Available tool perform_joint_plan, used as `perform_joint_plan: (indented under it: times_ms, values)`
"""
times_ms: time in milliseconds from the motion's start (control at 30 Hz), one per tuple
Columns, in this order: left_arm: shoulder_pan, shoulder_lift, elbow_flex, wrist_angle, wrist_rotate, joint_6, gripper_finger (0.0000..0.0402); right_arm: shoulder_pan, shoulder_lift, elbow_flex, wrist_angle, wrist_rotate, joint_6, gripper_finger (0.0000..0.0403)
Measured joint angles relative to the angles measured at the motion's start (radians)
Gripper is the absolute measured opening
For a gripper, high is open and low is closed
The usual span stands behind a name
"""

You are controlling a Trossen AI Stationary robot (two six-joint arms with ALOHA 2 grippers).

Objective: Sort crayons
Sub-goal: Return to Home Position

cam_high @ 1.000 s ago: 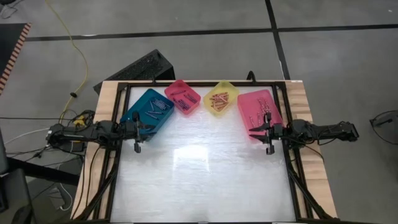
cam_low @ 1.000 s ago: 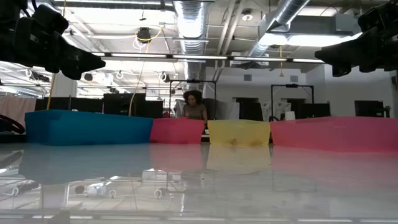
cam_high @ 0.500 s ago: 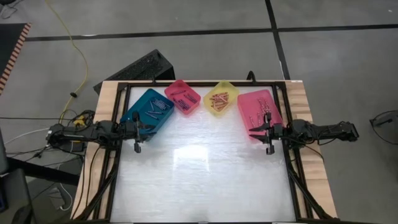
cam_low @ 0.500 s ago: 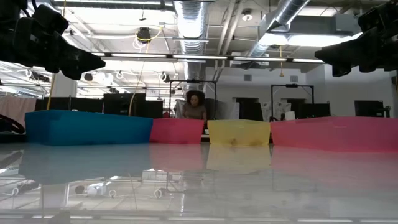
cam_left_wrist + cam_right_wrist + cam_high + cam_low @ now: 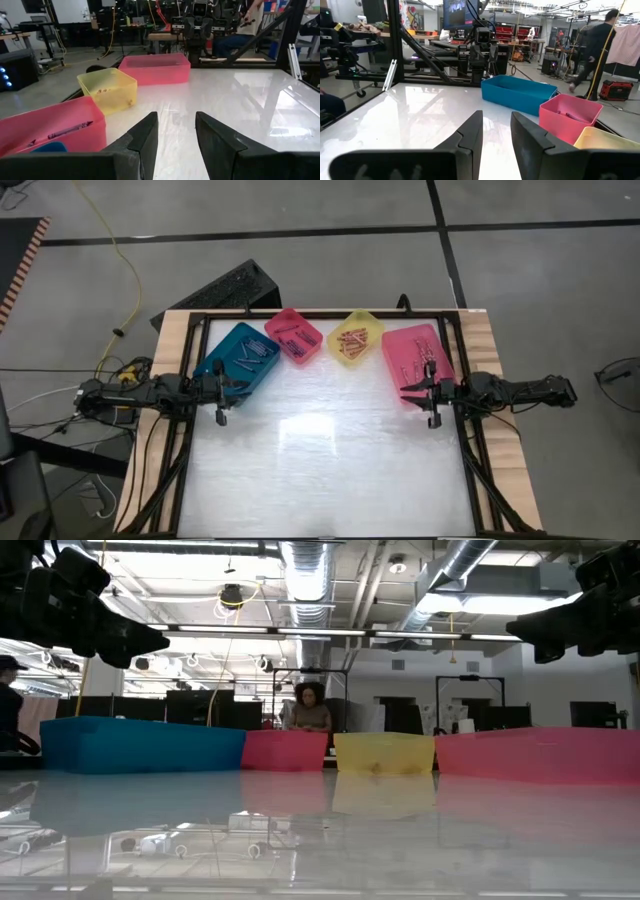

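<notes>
Both grippers hang empty above a white table; the crayons (image 5: pixel 350 338) lie in 4 bins along the far edge.

Nearest, the table (image 5: pixel 320 480) top shows only glare. Midway back, the left gripper (image 5: pixel 223 392) hovers at the left edge just beside the teal bin (image 5: pixel 232 340). The right gripper (image 5: pixel 430 394) hovers at the right edge, by the near end of the large pink bin (image 5: pixel 392 360). Each has its jaws parted by a narrow gap with nothing between them. Farther back, the small pink bin (image 5: pixel 310 350) and the yellow bin (image 5: pixel 372 325) stand side by side between the other 2, and all 4 hold crayons. Beyond the table, a person (image 5: pixel 312 710) shows in the room, another (image 5: pixel 8 700) at the left.
</notes>
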Motion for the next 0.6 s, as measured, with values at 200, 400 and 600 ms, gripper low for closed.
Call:
perform_joint_plan:
  times_ms: [200, 400, 600]
  values:
    - [0.000, 0.000, 0.000, 0.000, 0.000, 0.004, 0.0123, 0.000, 0.000, 0.000, 0.000, 0.000, 0.000, 0.0113]
    - [0.000, 0.000, 0.000, 0.000, 0.000, 0.006, 0.0123, 0.000, 0.000, 0.000, 0.000, 0.000, 0.000, 0.0113]
    - [0.000, 0.000, 0.000, 0.000, 0.000, 0.010, 0.0123, 0.000, 0.000, 0.000, 0.000, 0.000, 0.000, 0.0113]
